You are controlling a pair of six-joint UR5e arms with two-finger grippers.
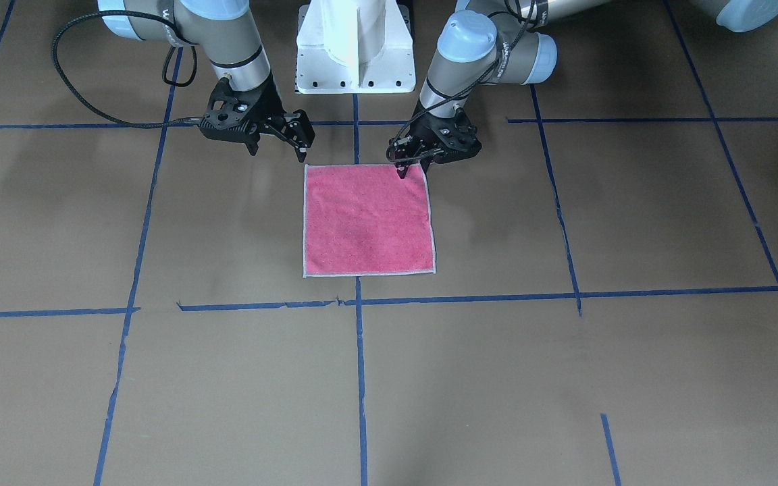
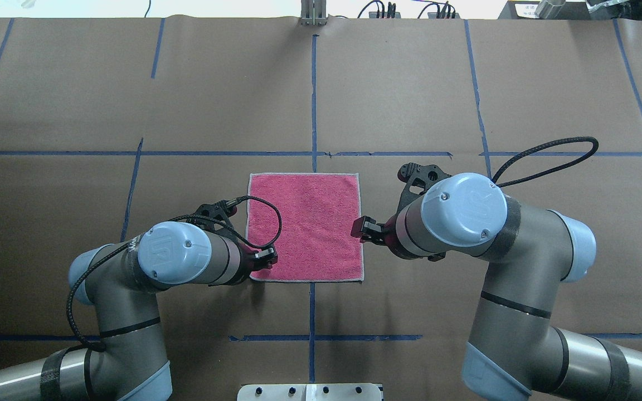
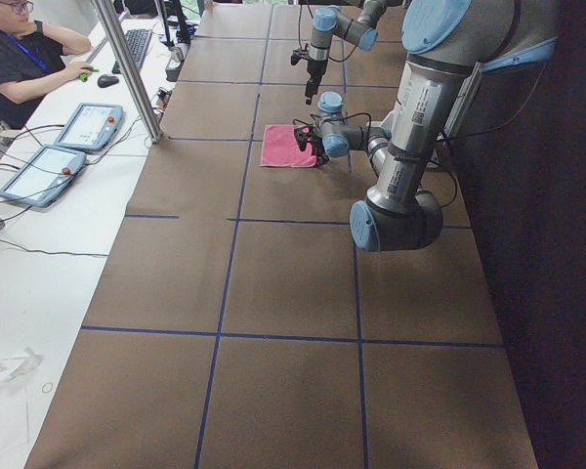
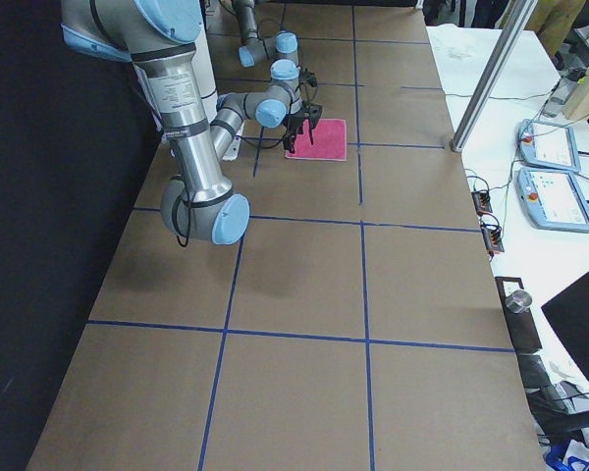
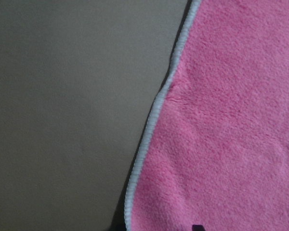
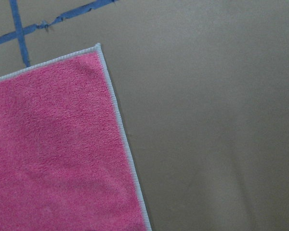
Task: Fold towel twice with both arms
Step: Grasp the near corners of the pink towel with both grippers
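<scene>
Towel (image 1: 369, 219) lies flat, pink side up. Left gripper (image 1: 402, 169) looks about half open right at one corner. Right gripper (image 2: 362, 230) hangs spread open by the opposite edge.

The front-facing camera looks steeply down from across the table (image 1: 564, 378), the base (image 1: 355, 47) at its top edge; the overhead one looks forward and down from behind that base. Both centre on the towel (image 1: 369, 219). The side cameras sit high and far off at opposite table ends, looking along it. The left wrist camera hangs very close over a towel edge; the right, higher, takes in a corner and a tape cross (image 6: 21, 36).
</scene>
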